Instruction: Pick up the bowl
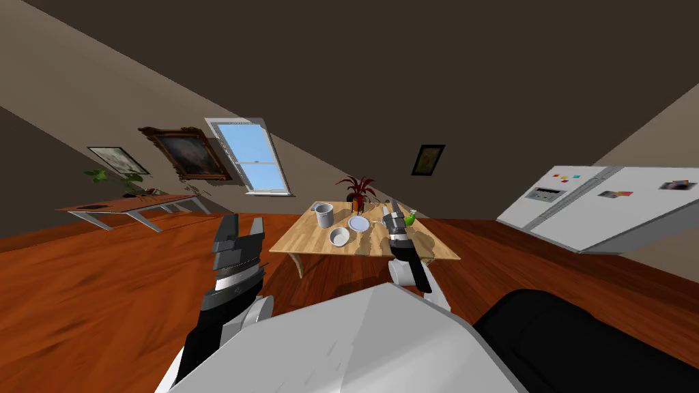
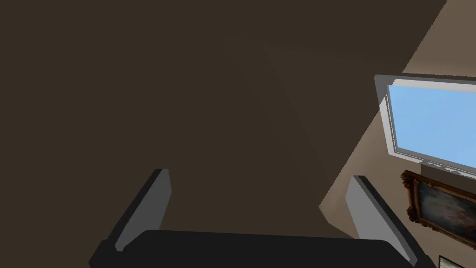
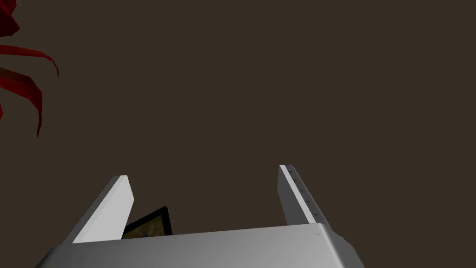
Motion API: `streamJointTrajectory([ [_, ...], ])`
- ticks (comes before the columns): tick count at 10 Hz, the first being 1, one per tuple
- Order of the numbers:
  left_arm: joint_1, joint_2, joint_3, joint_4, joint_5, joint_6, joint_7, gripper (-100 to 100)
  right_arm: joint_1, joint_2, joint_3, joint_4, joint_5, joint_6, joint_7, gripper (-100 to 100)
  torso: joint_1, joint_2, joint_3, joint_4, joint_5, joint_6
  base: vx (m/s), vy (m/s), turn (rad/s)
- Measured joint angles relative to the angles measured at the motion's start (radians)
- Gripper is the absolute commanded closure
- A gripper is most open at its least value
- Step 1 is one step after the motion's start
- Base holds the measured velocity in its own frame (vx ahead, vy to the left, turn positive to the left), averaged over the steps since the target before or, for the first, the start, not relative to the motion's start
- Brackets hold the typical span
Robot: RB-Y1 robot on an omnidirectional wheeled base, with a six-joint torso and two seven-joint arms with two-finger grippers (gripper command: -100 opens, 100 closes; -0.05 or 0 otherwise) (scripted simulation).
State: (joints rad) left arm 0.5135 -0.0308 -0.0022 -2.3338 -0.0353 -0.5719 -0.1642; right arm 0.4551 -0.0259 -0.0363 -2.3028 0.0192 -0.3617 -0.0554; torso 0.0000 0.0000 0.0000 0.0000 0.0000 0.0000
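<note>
My left gripper [image 1: 243, 222] hung nearest to me, raised over the glossy red-brown floor [image 1: 102, 293] short of the table and well apart from everything on it. Its flat grey fingers [image 2: 148, 209] stood wide apart with nothing between them.

Beyond it lay the rectangular tabletop [image 1: 304, 244], light wood with a plain grain. The bowl [image 1: 339, 236] sat close to the near edge, a little left of the middle. It was small, round and plain white, with a thick rim. Just past it lay a flat pale plate [image 1: 359, 223], though I could not tell whether the two touched.

My right gripper [image 1: 392, 211] hovered over the right half of the tabletop, beside the plate. The bowl lay to its left and nearer to me, with the plate roughly between them. The blade-like fingers [image 3: 107, 209] were open about a third of that view's width, gripping nothing and touching nothing. They pointed at the dull brown wall [image 3: 279, 83], not down at the wood.

A small green object [image 1: 410, 218] sat just right of that gripper, too small to name. A grey cylindrical pot [image 1: 323, 215] stood toward the far left corner. At the far edge rose a plant [image 1: 356, 185] with spiky dark-red leaves.
</note>
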Motion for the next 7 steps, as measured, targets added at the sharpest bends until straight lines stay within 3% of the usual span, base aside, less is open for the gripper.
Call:
streamJointTrajectory([
  [4, 0.0, 0.0, 0.0, 0.0, 0.0, 0.0, 0.0, 0, 0.034, -0.091, -0.017, 0.066, 0.085, 0.036, -0.026, -100, 0.004, -0.001, 0.0, 0.0, 0.001, 0.0, 0.009, 0.073, 0.228],
  [7, 0.0, 0.0, 0.0, 0.0, 0.0, 0.0, 0.0, 0, 0.091, -0.153, -0.029, 0.108, 0.159, 0.057, -0.052, -100, 0.005, 0.001, 0.0, 0.0, 0.001, 0.0, 0.004, 0.075, 0.181],
])
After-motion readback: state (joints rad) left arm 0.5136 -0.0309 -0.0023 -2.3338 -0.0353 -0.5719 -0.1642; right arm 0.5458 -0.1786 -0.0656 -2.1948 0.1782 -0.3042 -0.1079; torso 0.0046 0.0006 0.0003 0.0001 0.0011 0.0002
